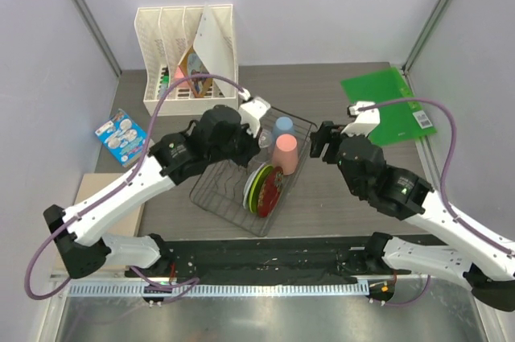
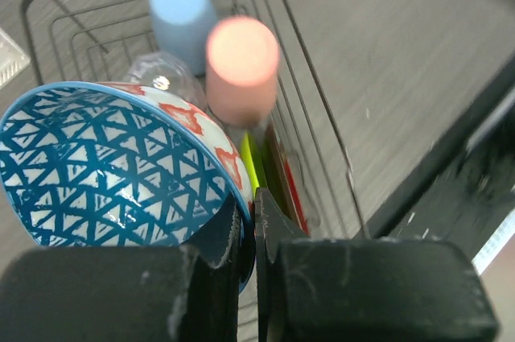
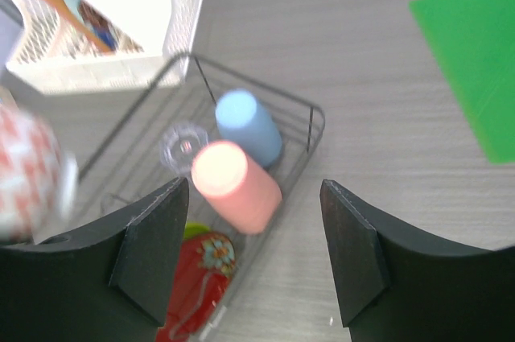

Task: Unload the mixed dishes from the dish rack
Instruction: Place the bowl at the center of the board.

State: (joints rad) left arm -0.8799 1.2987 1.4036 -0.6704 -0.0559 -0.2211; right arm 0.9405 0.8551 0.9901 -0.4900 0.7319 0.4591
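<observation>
One bowl (image 2: pixel 105 165) in the left hand (image 2: pixel 249 215); one pink cup (image 3: pixel 235 185), blue cup (image 3: pixel 248 127), tumbler (image 3: pixel 183 145).

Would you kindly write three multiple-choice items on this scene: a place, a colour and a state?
1. The green folder lies: A) right of the dish rack B) inside it C) on the floor.
2. The cup beside the pink cup is: A) yellow B) blue C) black.
3. The left gripper is: A) open B) shut on the blue patterned bowl C) shut on the pink cup.
1 A: it lies apart, on the rack's right.
2 B: the blue cup lies next to it.
3 B: its fingers pinch the bowl's rim.
</observation>
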